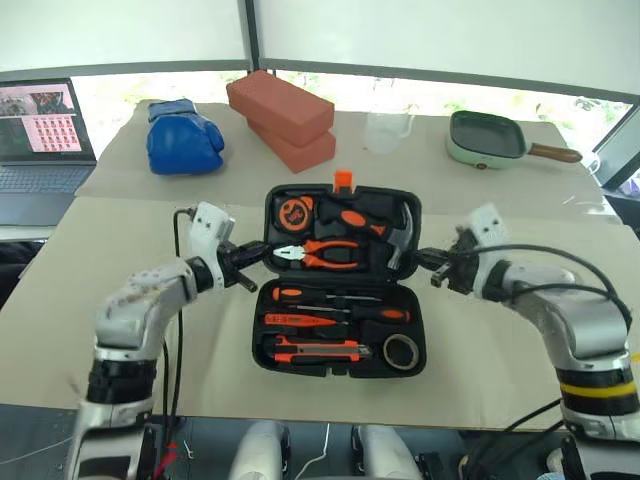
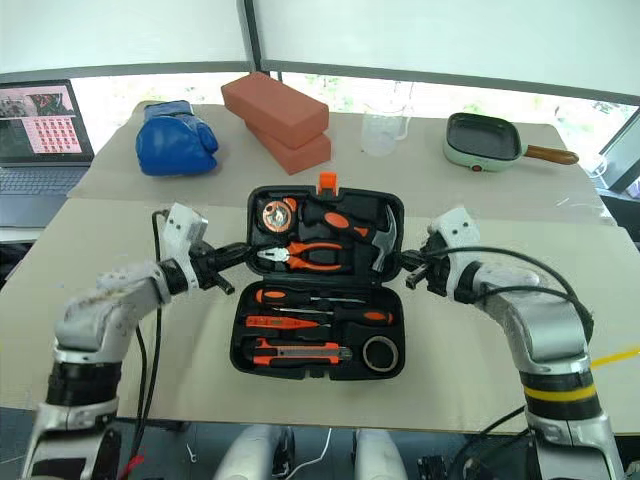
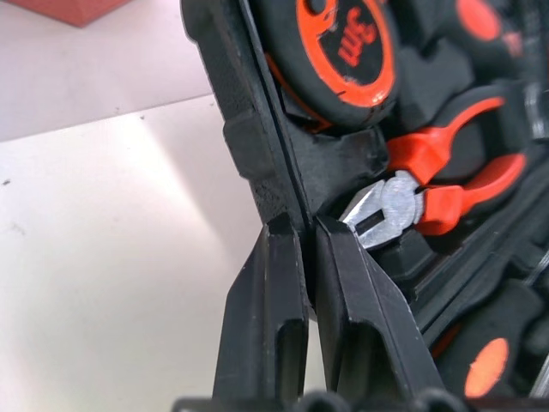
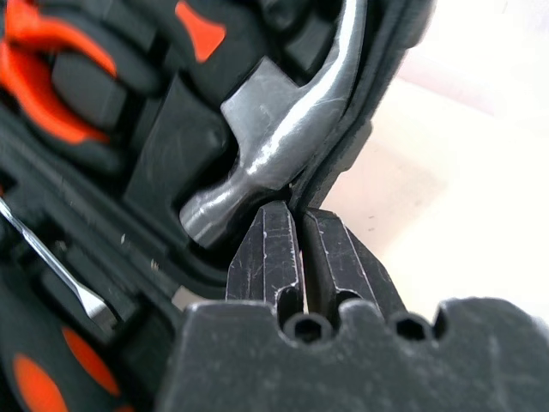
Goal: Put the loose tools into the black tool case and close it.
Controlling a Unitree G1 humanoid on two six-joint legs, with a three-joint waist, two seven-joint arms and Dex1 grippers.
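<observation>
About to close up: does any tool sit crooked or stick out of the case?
Nothing stands out. The screwdrivers, utility knife and tape roll lie seated in the black tool case. Both claws, left and right, pinch the lid's side rims.

black tool case (image 1: 342, 290) lies open on the table, loose tools (image 1: 335, 320) slotted in its near half.

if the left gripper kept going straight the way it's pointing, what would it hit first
Nothing to cross: the left gripper is shut on the side rim of the black tool case. Pushed on, it would probably meet the pliers in the upper half.
</observation>
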